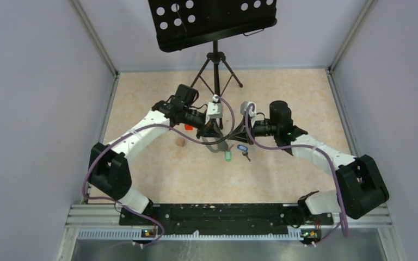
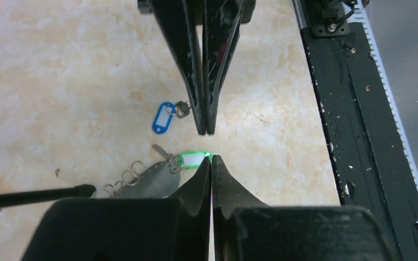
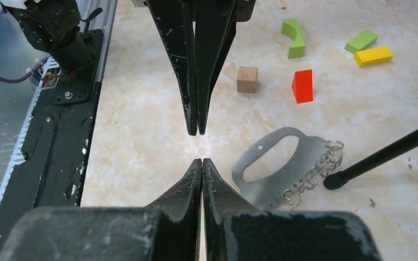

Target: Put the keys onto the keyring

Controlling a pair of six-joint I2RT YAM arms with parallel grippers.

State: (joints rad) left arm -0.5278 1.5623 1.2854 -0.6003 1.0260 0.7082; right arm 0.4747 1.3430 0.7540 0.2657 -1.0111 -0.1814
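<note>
The keyring (image 3: 275,168) is a flat grey metal plate with an oval slot and a row of small rings (image 3: 315,166) along one edge. It lies on the table, also visible as the keyring (image 2: 152,182) in the left wrist view. The green-tagged key (image 2: 191,160) lies at the plate's edge, with its split ring over the rim. The blue-tagged key (image 2: 164,117) lies apart, farther off. My left gripper (image 2: 211,159) and right gripper (image 3: 202,161) are both shut, tip to tip with a small gap. Nothing shows between either pair of fingers.
A black tripod leg (image 3: 386,153) ends beside the keyring's rings. Beyond it lie a wooden cube (image 3: 247,79), a red block (image 3: 302,86), a green arch (image 3: 293,37), a green block (image 3: 361,41) and a yellow block (image 3: 373,55). The black base rail (image 2: 354,125) runs along the table's near edge.
</note>
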